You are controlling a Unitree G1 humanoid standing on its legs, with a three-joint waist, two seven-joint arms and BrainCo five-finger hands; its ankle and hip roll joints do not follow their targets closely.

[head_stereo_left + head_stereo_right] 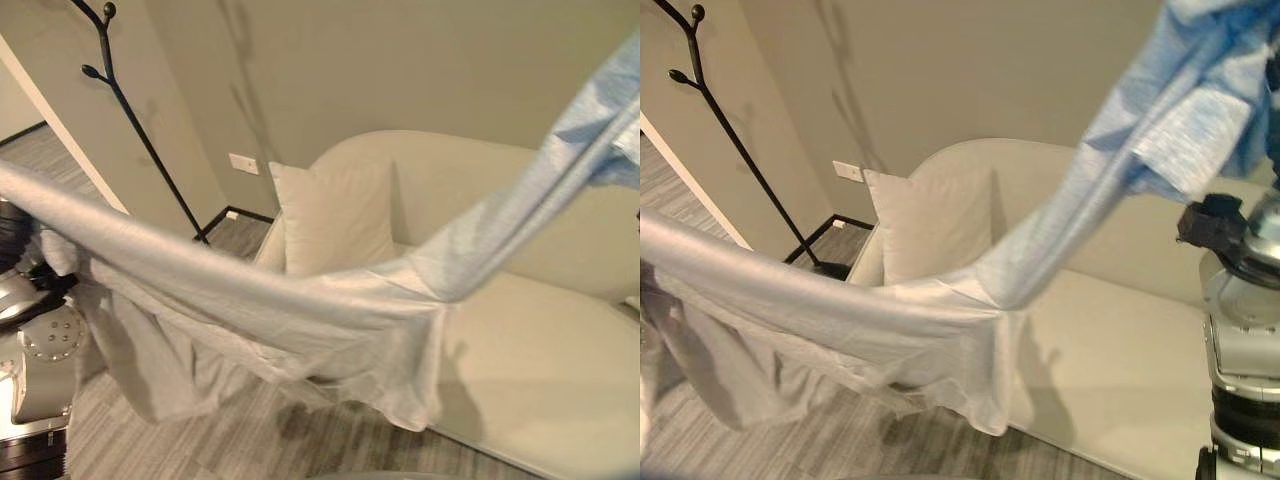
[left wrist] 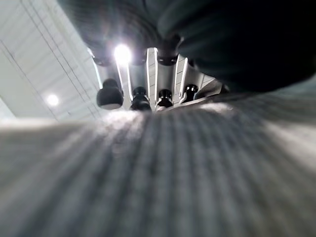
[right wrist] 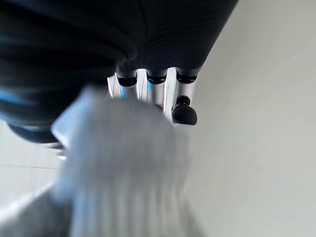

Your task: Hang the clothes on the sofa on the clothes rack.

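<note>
Stretched across the head views as a long taut band, a pale grey-blue knitted garment (image 1: 300, 300), lifted clear of the seat, with a loose fold sagging from its middle toward the striped grey carpet floor (image 1: 250, 440). Rising at its far end to the upper right, bunched into a bluish wad near the top of the right eye view (image 1: 1180, 120); running at its near end off the left edge by the left arm. Behind and below it, a cream upholstered sofa with a rounded back (image 1: 540, 370), holding on its seat only a square cream cushion (image 1: 335, 215) leaning upright against the backrest. Further left, against the beige wall (image 1: 350, 60), a black metal clothes rack with knobbed branches (image 1: 130, 120), well apart from the garment and bare of clothing. In the left wrist view, left hand (image 2: 148, 79) raised with ceiling lights behind it, dark-tipped fingers (image 2: 109, 95) bent down in a row onto the ribbed grey fabric just beneath; thumb hidden, so cannot tell for certain how firmly closed, though apparently gripping the cloth. In the right wrist view, right hand (image 3: 153, 86) held up before a plain wall, fingers (image 3: 183, 114) curled over a blurred pale wad of the same garment, clasping it.
</note>
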